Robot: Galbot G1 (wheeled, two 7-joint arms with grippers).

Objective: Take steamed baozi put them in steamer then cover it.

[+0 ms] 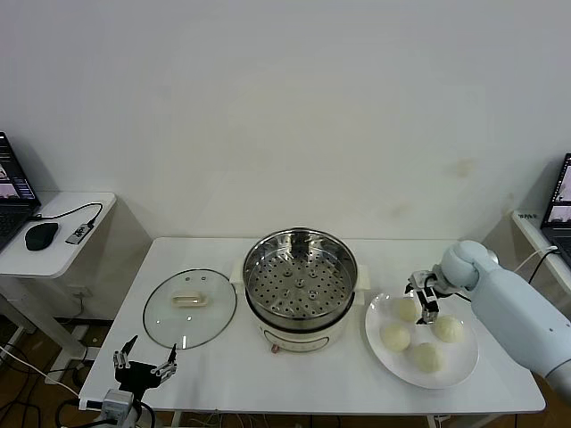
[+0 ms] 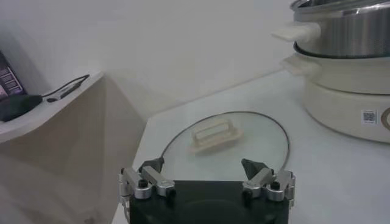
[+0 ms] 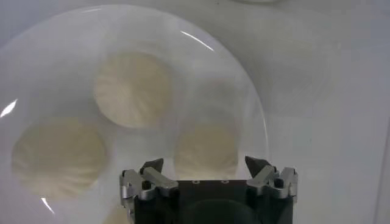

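The right arm reaches in from the right side of the scene, its white forearm angled toward the middle and its wrist bent downward. The right claw (image 1: 425, 297) points down with both fingers spread wide apart, a baozi between them, not yet gripped. The left claw (image 1: 143, 364) sits low at the near left edge, pointing toward the far side, its fingers (image 2: 253, 167) likewise spread wide but empty.

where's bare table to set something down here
Free: the front strip between the cover and plate, before the steamer; the back edge by the wall. Crowded: the plate, four baozi under the right hand.
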